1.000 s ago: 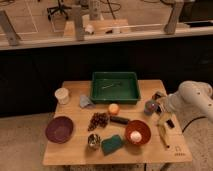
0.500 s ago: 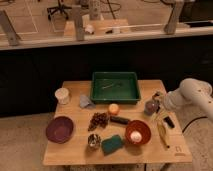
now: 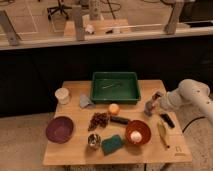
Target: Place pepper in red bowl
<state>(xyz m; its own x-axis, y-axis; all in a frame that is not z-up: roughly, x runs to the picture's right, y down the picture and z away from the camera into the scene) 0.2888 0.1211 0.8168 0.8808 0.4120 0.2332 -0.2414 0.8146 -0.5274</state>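
The pepper is a small dull red-purple item on the right side of the wooden table, just right of the green tray. My gripper reaches in from the right on the white arm and is right at the pepper, over its top. The red bowl stands at the front of the table, left of and nearer than the pepper. A small white item lies inside it.
A green tray is at the back. An orange ball, a dark cluster, a green sponge and a metal cup lie mid-table. A purple bowl, a white cup, a bluish-grey item, a yellow banana and a black item lie around.
The arm has settled slightly lower at the pepper. The objects on the table have not moved.
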